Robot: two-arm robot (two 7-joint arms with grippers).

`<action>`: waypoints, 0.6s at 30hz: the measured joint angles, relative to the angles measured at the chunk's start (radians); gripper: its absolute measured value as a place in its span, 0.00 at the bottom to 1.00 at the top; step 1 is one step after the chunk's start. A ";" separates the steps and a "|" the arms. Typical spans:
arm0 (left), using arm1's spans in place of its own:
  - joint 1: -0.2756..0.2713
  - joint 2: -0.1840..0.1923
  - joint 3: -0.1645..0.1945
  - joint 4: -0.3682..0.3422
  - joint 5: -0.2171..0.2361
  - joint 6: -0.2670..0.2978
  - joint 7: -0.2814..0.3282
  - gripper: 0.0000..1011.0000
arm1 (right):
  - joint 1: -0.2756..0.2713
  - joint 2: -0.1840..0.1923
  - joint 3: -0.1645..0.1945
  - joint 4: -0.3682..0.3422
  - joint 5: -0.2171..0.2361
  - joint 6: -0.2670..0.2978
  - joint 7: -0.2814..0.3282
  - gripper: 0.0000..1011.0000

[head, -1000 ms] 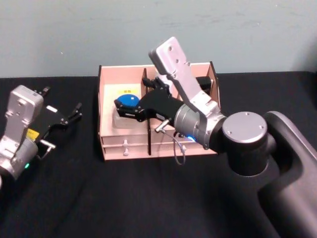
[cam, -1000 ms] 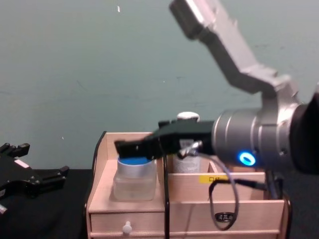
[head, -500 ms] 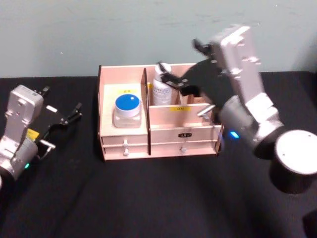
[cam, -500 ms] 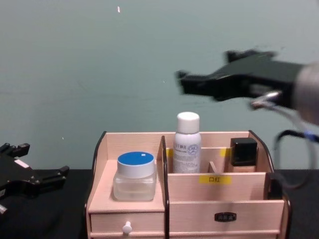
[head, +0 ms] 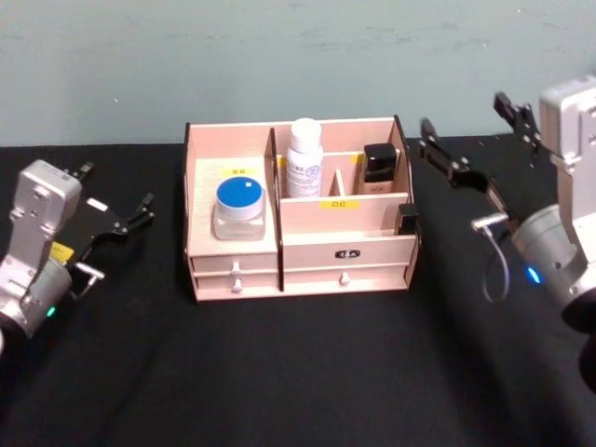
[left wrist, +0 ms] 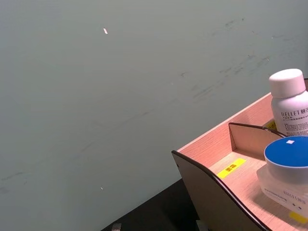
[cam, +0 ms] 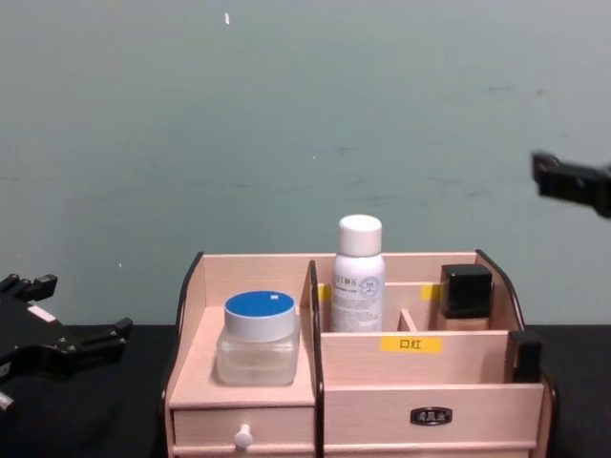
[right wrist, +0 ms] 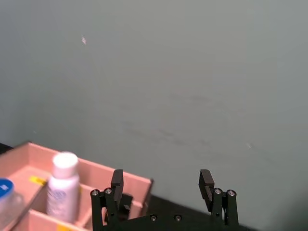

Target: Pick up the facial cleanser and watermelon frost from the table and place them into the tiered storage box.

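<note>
The tiered storage box (head: 307,251) stands at the table's middle, also in the chest view (cam: 430,386). A clear jar with a blue lid (head: 240,207) (cam: 260,334) (left wrist: 288,168) rests in its left compartment. A white bottle (head: 304,158) (cam: 359,272) (left wrist: 290,103) (right wrist: 62,190) stands upright in the back middle compartment. I cannot tell which of the two is the facial cleanser and which the watermelon frost. My right gripper (head: 463,115) (right wrist: 161,178) hangs open and empty to the right of the box, raised above it. My left gripper (head: 116,186) (cam: 76,310) sits open at the left, apart from the box.
A black-capped bottle (head: 378,166) (cam: 465,303) occupies the box's back right compartment. A small black item (head: 406,219) sits at its front right corner. Two small drawers (head: 346,277) are closed. Black table cloth lies around the box, with a grey-green wall behind.
My right gripper let go of the blue-lidded jar in the left compartment, rose and swung away to the right of the box. The left arm stayed still.
</note>
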 joint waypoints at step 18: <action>0.000 0.000 0.000 0.000 0.000 0.000 0.000 0.99 | -0.035 -0.026 0.057 0.141 -0.004 0.006 0.023 0.99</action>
